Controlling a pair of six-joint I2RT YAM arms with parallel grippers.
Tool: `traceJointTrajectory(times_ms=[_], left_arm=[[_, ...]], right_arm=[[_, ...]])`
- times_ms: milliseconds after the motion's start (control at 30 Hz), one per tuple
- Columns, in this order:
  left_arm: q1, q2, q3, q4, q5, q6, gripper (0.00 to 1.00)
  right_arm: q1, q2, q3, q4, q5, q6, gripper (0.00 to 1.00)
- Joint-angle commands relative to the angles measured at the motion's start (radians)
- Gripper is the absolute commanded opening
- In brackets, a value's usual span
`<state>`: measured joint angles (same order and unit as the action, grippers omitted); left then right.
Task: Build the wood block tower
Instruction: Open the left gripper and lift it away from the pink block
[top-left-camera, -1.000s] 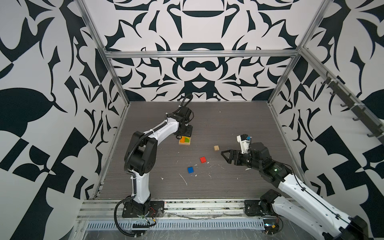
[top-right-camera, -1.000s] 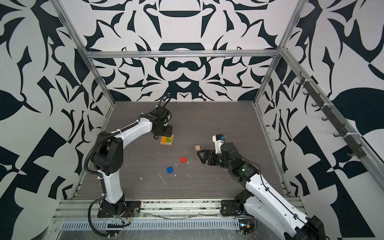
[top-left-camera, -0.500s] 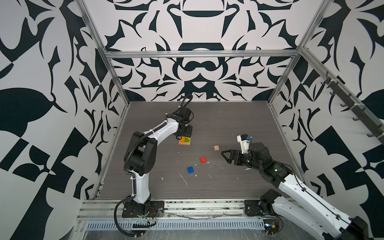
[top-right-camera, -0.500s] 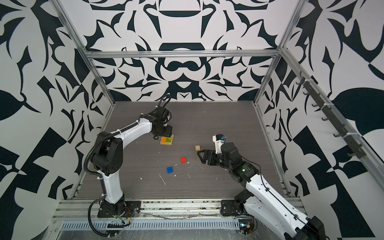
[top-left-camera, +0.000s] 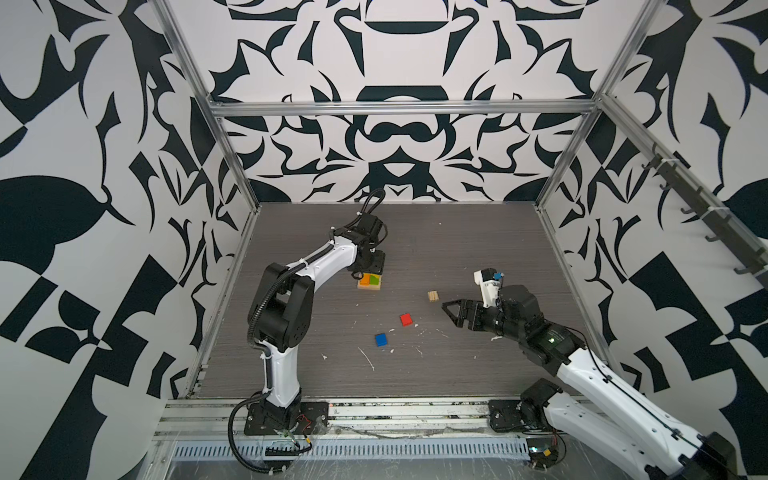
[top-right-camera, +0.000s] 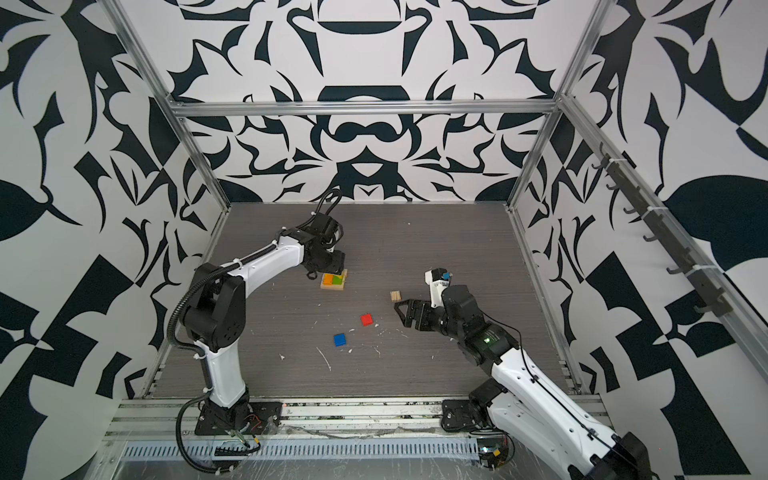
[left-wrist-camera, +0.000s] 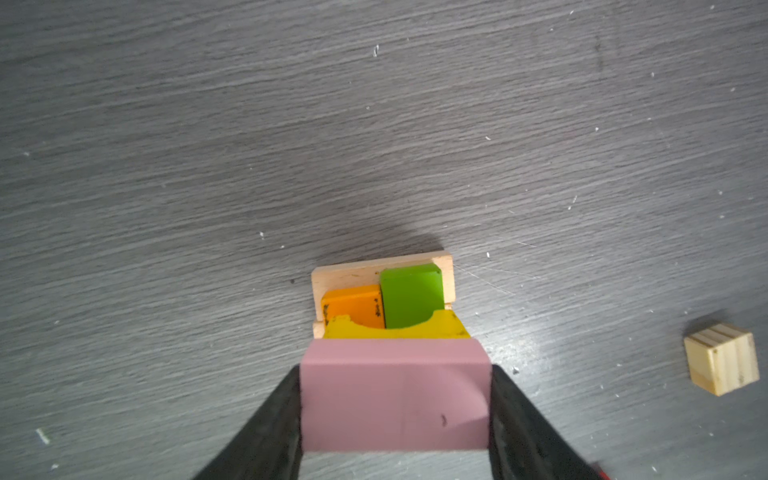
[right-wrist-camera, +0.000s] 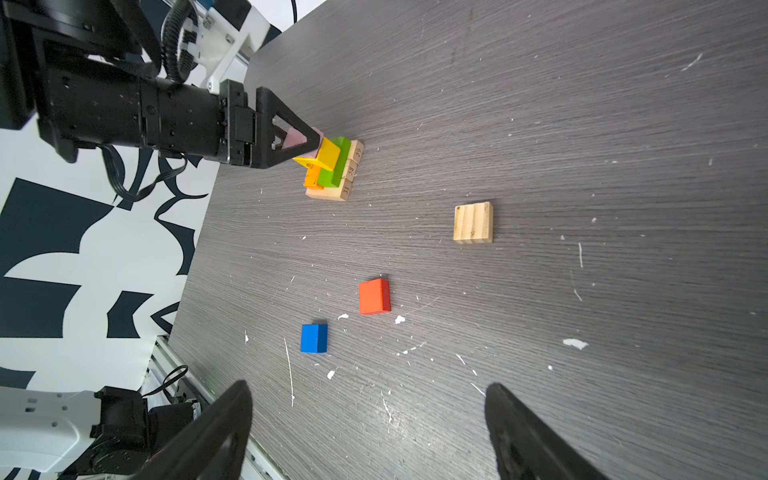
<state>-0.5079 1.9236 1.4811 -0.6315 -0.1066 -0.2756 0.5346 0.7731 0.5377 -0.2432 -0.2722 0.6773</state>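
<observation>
The tower (top-left-camera: 370, 281) stands left of the table's middle: a tan plank base (left-wrist-camera: 345, 274) carries an orange block (left-wrist-camera: 351, 305) and a green block (left-wrist-camera: 411, 295). A yellow block (left-wrist-camera: 415, 330) lies over them and looks tilted in the right wrist view. My left gripper (left-wrist-camera: 395, 370) is starting to open around a pink block (left-wrist-camera: 395, 399) right behind the yellow one, just above the stack. A red block (top-left-camera: 406, 319), a blue block (top-left-camera: 381, 339) and a tan cube (top-left-camera: 433, 296) lie loose. My right gripper (top-left-camera: 448, 314) hovers open and empty beside the cube.
White scraps and streaks (right-wrist-camera: 575, 343) speckle the dark wood-grain table (top-left-camera: 478, 249). Metal frame posts and patterned walls close in the left, right and back sides. The front rail (top-left-camera: 374, 411) carries both arm bases.
</observation>
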Motion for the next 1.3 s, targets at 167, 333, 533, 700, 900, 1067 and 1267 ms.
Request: traceJointTrajectory(times_ms=[167, 333, 533, 700, 900, 1067, 1267], left_arm=[[0.001, -0.022, -0.003, -0.026, 0.027, -0.004, 0.76], [0.002, -0.025, 0.005, -0.028, 0.025, -0.004, 0.92], [-0.001, -0.035, 0.020, -0.042, 0.021, -0.002, 1.00], [-0.008, -0.071, 0.016, -0.039, -0.007, 0.001, 1.00], [-0.011, -0.110, 0.016, -0.054, -0.004, 0.000, 1.00], [-0.014, -0.154, 0.000, -0.058, 0.009, -0.021, 0.99], [-0.024, -0.202, -0.028, -0.076, 0.010, -0.051, 1.00]], right_arm=[[0.005, -0.003, 0.020, 0.018, 0.011, -0.012, 0.91], [0.005, -0.008, 0.019, 0.017, 0.010, -0.012, 0.91], [0.005, -0.008, 0.021, 0.017, 0.011, -0.012, 0.91], [0.005, -0.002, 0.024, 0.019, 0.010, -0.013, 0.91], [0.005, 0.007, 0.024, 0.030, 0.007, -0.012, 0.91], [0.005, 0.014, 0.021, 0.039, 0.002, -0.010, 0.91], [0.007, 0.017, 0.016, 0.048, 0.002, -0.010, 0.91]])
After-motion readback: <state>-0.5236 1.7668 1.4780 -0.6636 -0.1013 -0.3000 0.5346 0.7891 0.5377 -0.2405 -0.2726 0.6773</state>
